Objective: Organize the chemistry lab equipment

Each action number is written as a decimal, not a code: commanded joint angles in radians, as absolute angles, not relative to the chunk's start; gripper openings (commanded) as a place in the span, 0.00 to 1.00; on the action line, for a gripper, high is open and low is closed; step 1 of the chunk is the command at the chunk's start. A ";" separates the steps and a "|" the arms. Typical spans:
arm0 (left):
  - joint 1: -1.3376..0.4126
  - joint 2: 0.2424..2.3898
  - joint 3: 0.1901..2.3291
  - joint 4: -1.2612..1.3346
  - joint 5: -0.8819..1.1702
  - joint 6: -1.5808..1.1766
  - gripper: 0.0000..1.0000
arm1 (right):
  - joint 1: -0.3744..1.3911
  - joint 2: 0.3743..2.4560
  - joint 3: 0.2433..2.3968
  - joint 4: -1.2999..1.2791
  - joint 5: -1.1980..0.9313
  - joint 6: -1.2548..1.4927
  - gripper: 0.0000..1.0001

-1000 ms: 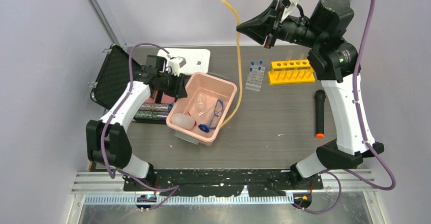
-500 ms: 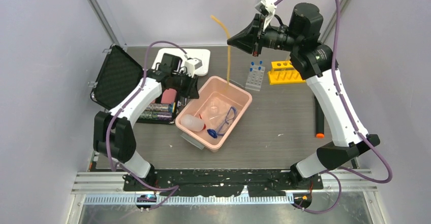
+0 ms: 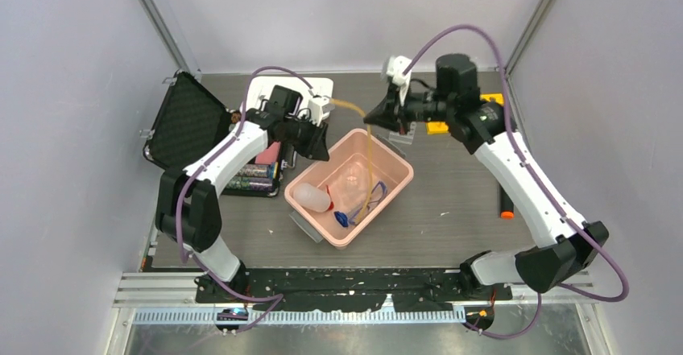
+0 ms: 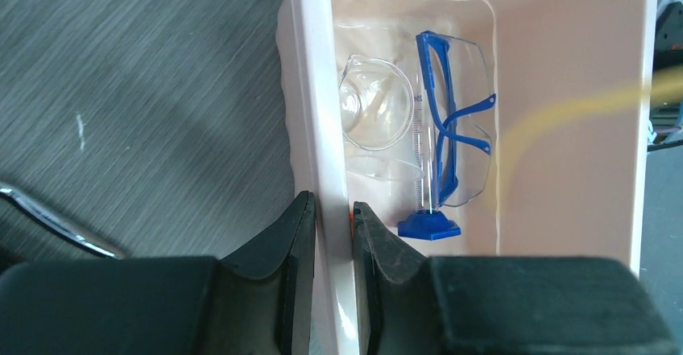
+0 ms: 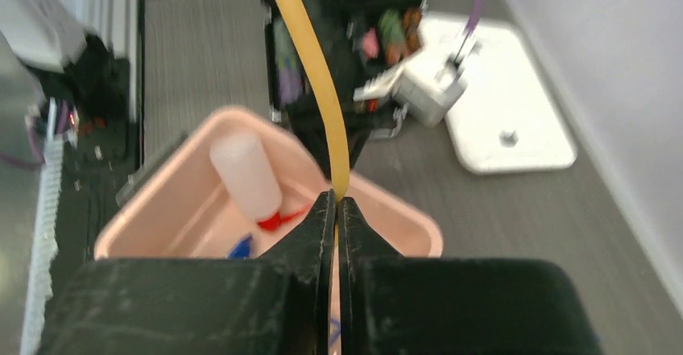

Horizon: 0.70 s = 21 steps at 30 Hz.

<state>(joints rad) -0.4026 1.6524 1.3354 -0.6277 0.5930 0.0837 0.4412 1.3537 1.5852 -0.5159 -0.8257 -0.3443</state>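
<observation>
1. Against the frame half a second earlier, the right gripper (image 3: 372, 116) had come down from high above the table's far edge. It now sat still well above the far rim of the pink tub (image 3: 403, 170).
2. The yellow tubing (image 3: 370, 158) had hung upright above the tub. It now ran down from the right gripper into the tub, and its free end arched left toward the left wrist.
3. The tub had shifted slightly right and toward the near edge. The left gripper (image 3: 320, 147) had moved with it.
4. The right arm now covered most of the yellow tube rack (image 3: 437, 127) and the clear tube tray (image 3: 403, 135).
5. Left wrist view: the left gripper (image 4: 332, 234) was clamped on the tub's wall (image 4: 310, 130), one finger outside and one inside.
6. Right wrist view: the right gripper (image 5: 337, 210) was pinched tight on the tubing (image 5: 310, 57), with no gap showing beside it.
7. Inside the tub lay the white red-capped squeeze bottle (image 3: 310, 197), the clear funnel (image 4: 374, 113), the blue safety glasses (image 4: 451, 130) and a clear graduated cylinder with a blue base (image 4: 428, 226).
8. The white lid (image 3: 270, 89) lay flat at the table's far edge, behind the left arm.
9. The cylinder's graduation marks were too small to read.
</observation>
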 commanded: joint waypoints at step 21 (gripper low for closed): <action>-0.449 1.715 1.395 -0.564 0.674 0.062 0.15 | 0.604 1.599 1.465 -0.919 -0.489 -1.003 0.59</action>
<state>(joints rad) -0.4362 1.7027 1.3689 -0.5949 0.6483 0.0601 0.6067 1.6146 1.3670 -0.9150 -0.4995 -1.0386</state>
